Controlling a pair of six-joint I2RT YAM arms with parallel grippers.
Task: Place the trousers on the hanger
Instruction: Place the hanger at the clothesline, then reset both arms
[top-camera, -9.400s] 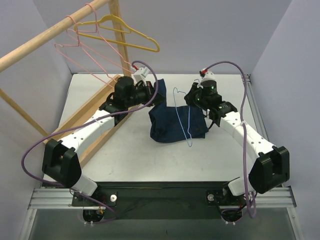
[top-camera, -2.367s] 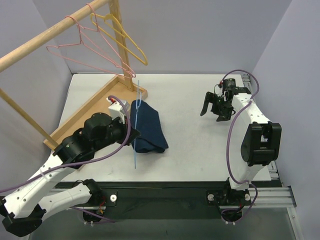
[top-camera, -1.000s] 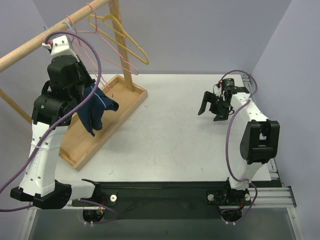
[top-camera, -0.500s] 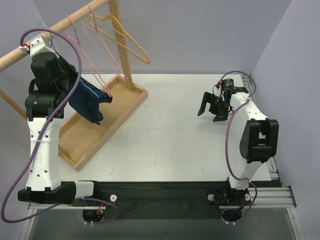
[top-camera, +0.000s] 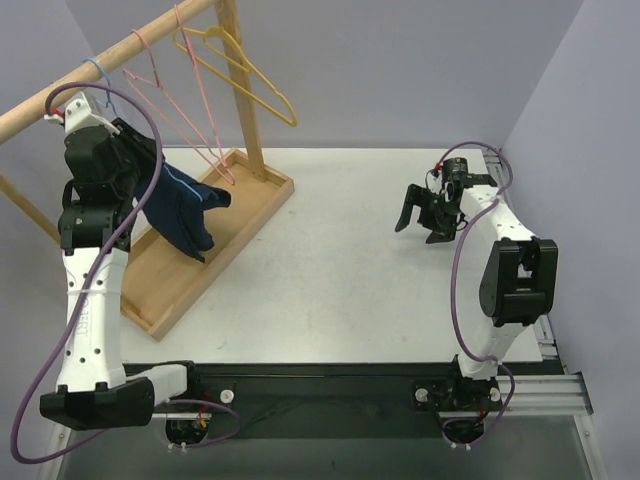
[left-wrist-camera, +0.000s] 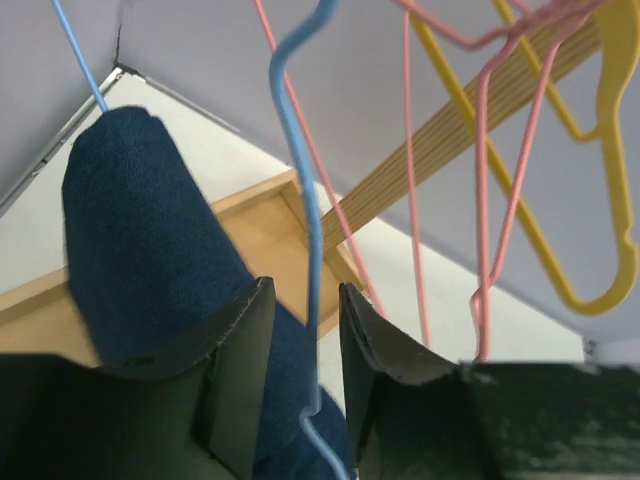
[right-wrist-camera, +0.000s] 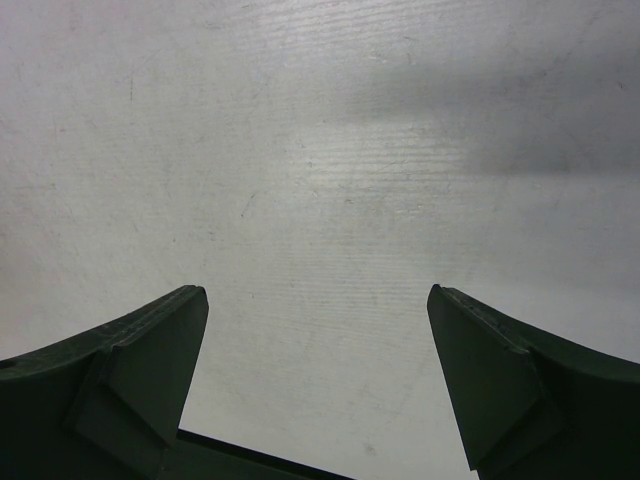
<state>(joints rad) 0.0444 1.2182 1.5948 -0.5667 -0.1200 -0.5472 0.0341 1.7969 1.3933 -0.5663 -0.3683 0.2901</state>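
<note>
The light-blue wire hanger (left-wrist-camera: 297, 120) has its hook over the wooden rail (top-camera: 95, 66). The dark navy trousers (top-camera: 183, 211) are draped over it and hang above the wooden base. In the left wrist view the trousers (left-wrist-camera: 140, 230) fill the left side. My left gripper (left-wrist-camera: 305, 289) is open, and the hanger's thin neck runs down the gap between its jaws without being pinched. In the top view it (top-camera: 128, 142) sits high, just under the rail. My right gripper (top-camera: 424, 214) is open over bare table (right-wrist-camera: 320, 150), holding nothing.
Pink wire hangers (top-camera: 150, 78) and a yellow hanger (top-camera: 250, 78) hang further along the rail (top-camera: 150, 35), close to the blue one. The rack's upright post (top-camera: 248, 110) and wooden base frame (top-camera: 195, 268) stand at the table's left. Grey walls close in on the sides.
My left jaws have parted from the hanger's neck, which they were pinching. The hanger with the trousers now hangs by its hook on the rail. The right arm has come down and moved away from the middle of the table.
</note>
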